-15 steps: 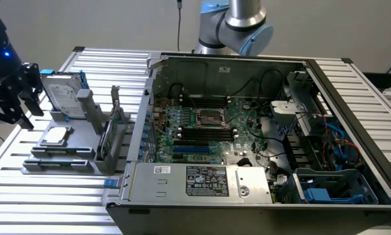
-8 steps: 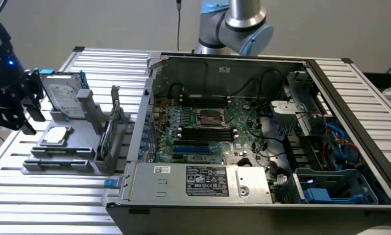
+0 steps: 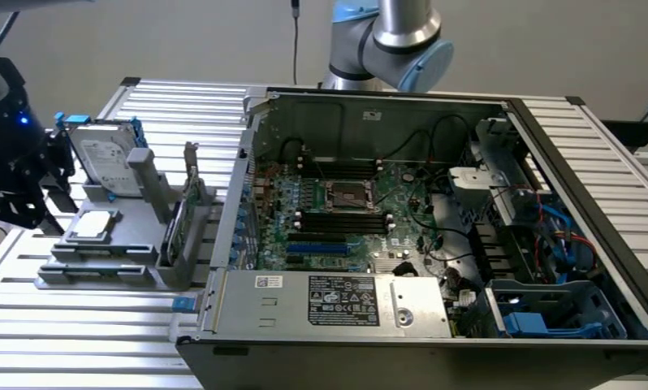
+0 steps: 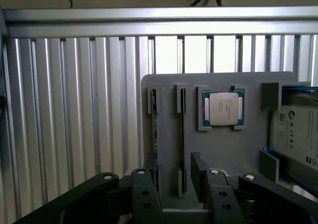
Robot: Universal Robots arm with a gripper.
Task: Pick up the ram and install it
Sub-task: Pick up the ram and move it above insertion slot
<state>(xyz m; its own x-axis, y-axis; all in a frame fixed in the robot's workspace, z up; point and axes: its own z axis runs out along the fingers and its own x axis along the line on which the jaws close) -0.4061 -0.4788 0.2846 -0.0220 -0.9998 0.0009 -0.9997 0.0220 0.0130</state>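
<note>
Pincer (image 4: 175,177) first: the black two-fingered tool hangs over a flat grey plastic holder plate (image 4: 223,149) with its fingers (image 4: 199,170) spread. They stand either side of the ram (image 4: 182,134), a long, thin dark-green circuit-board stick seen edge-on in a narrow groove of that plate. Whether the pads touch it cannot be told; nothing is pinched.

A second thin green stick (image 4: 154,129) sits in the neighbouring groove, just beside one finger. Further along the plate lie a square silver-lidded processor (image 4: 222,108) in its green frame and a silver hard drive (image 4: 298,134) in a blue frame.

My reading is that the task is at its start. The stick is in its holder, not lifted, and the grasp is lined up but not made. Lifting, carrying and seating all remain.

In the exterior view the open black computer case (image 3: 584,162) lies on the ribbed aluminium table (image 3: 75,325), right beside the holder. The long black memory slots (image 3: 346,221) on its green motherboard (image 3: 395,195) look unfilled, though I cannot be sure.

Writing: the drive carries a white label with a round logo. The grey metal power supply (image 3: 324,301) bears a black sticker. The processor lid shows faint print. None of it is legible.
</note>
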